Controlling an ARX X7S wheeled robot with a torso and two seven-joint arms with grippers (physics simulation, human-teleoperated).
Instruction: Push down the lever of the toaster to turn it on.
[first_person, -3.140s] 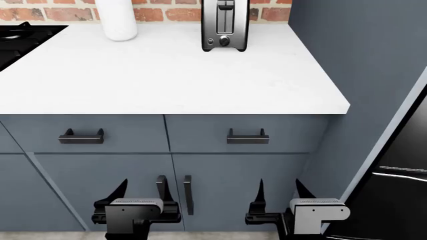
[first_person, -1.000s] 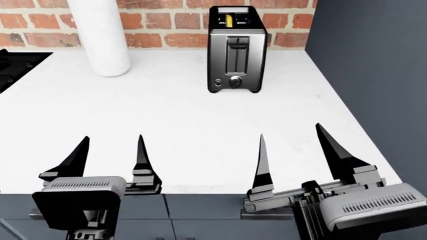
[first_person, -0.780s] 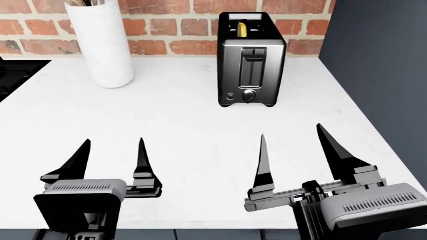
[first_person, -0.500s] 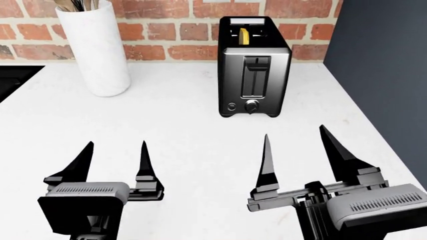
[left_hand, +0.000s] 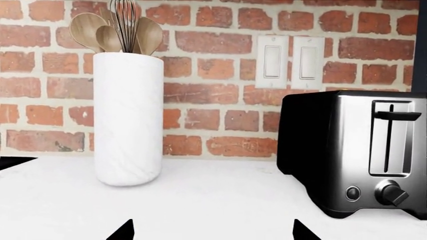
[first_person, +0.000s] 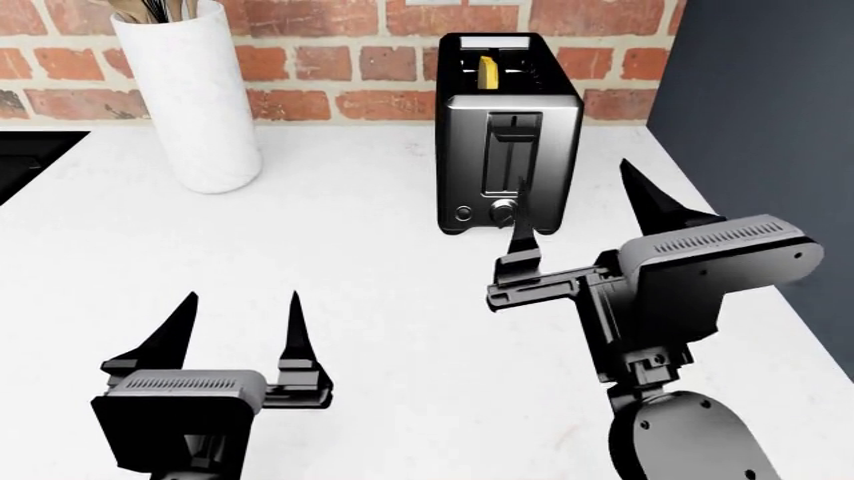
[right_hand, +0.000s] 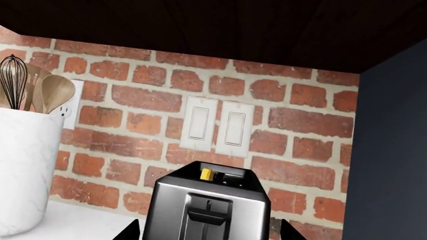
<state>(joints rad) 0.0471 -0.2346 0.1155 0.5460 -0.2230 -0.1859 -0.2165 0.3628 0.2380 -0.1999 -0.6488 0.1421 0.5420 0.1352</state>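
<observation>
- The small flat black lever tab (first_person: 514, 124) sits at the top of its dark vertical track on the front of the boxy brushed-steel toaster (first_person: 509, 130), so it is not yet pressed.
- Likely stiff and spring-loaded: press on its top face with 1 fingertip; no grasp needed. The smooth tab may let a sharp tip slide off.
- The toaster looks light enough to skid backward toward the brick wall (first_person: 340, 62).
- Right gripper (first_person: 577, 215) hangs in front of the toaster, jaws spread wide, empty, 1 finger crossing the round knob (first_person: 501, 211).
- Left gripper (first_person: 238, 333) hovers well forward-left of the toaster, open, empty.
- Bare white counter (first_person: 334, 260) lies left of the toaster; the dark panel (first_person: 761, 100) crowds its right side.
</observation>
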